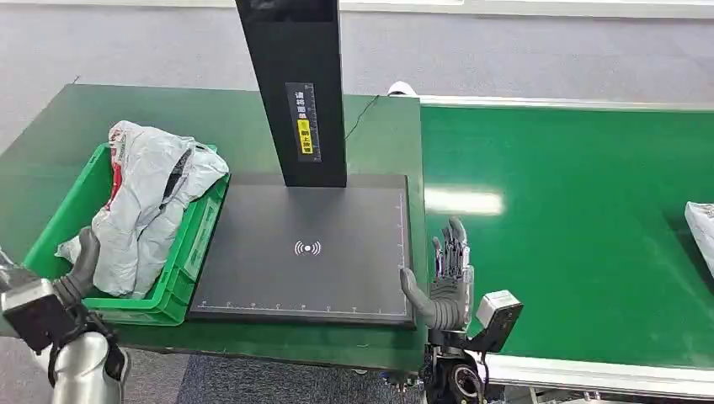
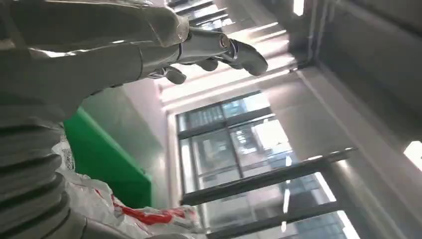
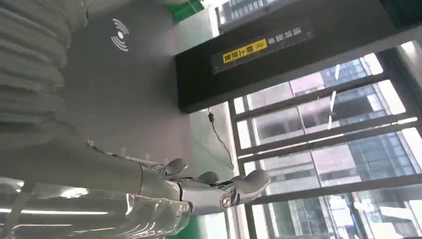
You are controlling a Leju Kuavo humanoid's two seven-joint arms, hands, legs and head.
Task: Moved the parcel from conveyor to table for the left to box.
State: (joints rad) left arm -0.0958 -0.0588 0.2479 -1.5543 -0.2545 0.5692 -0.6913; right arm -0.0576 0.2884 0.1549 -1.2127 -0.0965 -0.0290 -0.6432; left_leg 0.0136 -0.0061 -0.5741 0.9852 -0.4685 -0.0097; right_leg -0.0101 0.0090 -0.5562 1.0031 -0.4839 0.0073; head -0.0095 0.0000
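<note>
Seeing my right hand (image 1: 446, 282) empty, fingers spread, beside scanner pad (image 1: 307, 252); left hand (image 1: 80, 265) empty, fingers apart, at green crate (image 1: 181, 252) with parcels (image 1: 151, 198).

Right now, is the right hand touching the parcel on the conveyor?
Apart. In the head view the right hand is open beside the black scanner pad, while the parcel lies at the far edge of the conveyor, with bare green belt between them.

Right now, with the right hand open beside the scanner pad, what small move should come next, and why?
Probably swing the right hand rightward over the conveyor toward the parcel at the belt's far right edge. The hand is open and holds nothing, and the scanner pad is bare.
</note>
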